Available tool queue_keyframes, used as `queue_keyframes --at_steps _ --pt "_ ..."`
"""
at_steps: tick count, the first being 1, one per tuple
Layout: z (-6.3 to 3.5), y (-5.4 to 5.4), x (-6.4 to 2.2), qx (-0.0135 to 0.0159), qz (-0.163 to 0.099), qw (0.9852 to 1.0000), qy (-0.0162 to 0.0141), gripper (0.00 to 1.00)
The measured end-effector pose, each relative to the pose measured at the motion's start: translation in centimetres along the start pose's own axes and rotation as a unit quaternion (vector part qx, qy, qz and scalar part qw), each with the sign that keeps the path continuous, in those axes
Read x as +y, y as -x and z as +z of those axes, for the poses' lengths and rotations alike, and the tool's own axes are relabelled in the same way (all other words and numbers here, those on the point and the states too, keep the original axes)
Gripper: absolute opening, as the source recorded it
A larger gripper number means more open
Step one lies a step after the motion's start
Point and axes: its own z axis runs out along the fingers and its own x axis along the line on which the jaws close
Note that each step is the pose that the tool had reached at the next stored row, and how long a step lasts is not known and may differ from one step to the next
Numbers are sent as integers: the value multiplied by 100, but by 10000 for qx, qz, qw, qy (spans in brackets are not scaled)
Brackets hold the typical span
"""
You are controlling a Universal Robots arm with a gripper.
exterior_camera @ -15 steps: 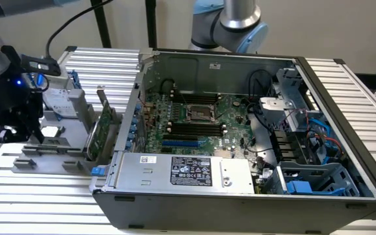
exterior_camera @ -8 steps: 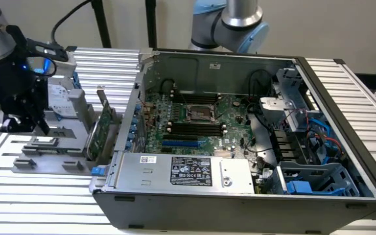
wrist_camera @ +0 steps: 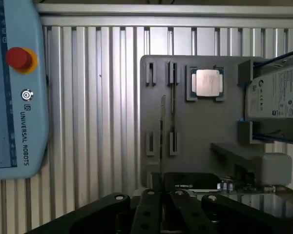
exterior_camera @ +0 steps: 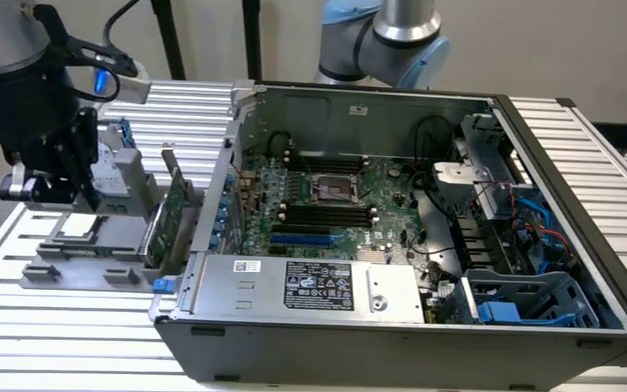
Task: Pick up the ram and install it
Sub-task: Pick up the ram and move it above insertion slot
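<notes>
**While I carry the ram above its holder**

As I hang at the exterior view's left, my gripper is above the grey holder and well apart from the open case. My gripper is closed on the ram. In the wrist view one ram is in my grasp, and another stands on its edge in the holder. It shows as a thin dark strip running between two pairs of slotted posts. Just beside it a CPU lies flat in a square pocket, metal lid up. Past the CPU a drive with a white label and blue rails rests at the holder's edge. A card stands upright on the holder's side nearest the case, close to the case wall. A pale blue pendant with a red button lies on the slatted table, apart from the holder. Inside the case the motherboard lies flat, its long black slots side by side.
</notes>
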Motion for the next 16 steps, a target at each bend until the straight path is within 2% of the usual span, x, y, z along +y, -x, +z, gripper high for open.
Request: queue_keyframes --at_steps 10,16 --pt "-324 18 -384 -31 -2 10000 0 0" --pt "-417 27 -652 -35 -2 10000 0 0"
